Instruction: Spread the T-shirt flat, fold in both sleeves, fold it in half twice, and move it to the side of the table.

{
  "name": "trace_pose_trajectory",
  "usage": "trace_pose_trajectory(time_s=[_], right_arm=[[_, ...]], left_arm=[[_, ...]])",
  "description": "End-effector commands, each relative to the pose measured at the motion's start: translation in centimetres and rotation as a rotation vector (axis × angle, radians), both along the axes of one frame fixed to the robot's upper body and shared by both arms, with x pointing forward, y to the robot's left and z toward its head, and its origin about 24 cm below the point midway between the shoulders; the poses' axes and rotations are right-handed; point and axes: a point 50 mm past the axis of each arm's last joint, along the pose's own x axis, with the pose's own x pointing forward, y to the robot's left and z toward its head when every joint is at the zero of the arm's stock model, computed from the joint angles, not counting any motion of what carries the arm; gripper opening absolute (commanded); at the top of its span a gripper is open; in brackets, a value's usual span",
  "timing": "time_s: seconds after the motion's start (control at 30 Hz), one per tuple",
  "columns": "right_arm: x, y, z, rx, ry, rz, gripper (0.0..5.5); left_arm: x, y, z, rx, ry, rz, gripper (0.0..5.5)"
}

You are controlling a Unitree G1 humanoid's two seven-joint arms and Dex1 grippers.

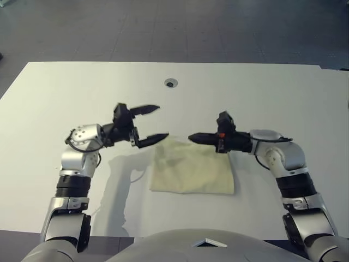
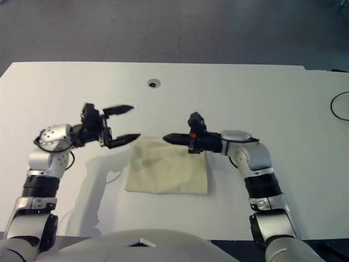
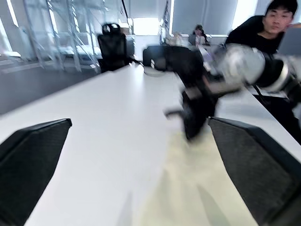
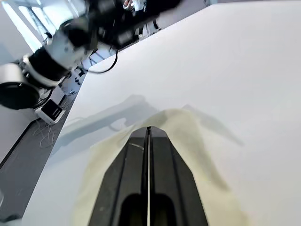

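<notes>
In the head view, the folded T-shirt point(image 1: 191, 169) lies as a pale rectangle on the white worktop point(image 1: 272, 93), between the two hands and a little nearer the robot than either. The left hand point(image 1: 162, 121) hovers just beside the shirt's far left corner, spread wide and gripping nothing. The right hand point(image 1: 192, 137) points toward the left hand with its fingers pressed together, its tip at the shirt's far edge. A small round hole point(image 1: 171, 83) sits well beyond both hands.

In the left wrist view, the left hand's dark fingers point(image 3: 33, 160) stand far apart, with bare worktop and pale cloth between them and the right hand blurred just beyond.

In the right wrist view, the right hand's fingers point(image 4: 136, 188) meet along a thin seam. The shirt lies beneath and just ahead of their tips, and whether they pinch any cloth cannot be told.
</notes>
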Motion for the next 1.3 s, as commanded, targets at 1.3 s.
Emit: trace_pose_trajectory(time_s=[1.3], right_arm=[[4.7, -17.3, -9.4, -0.644, 0.29, -1.517, 0.0]], left_arm=[[1.6, 2.4, -1.2, 0.109, -0.149, 0.741, 5.38]])
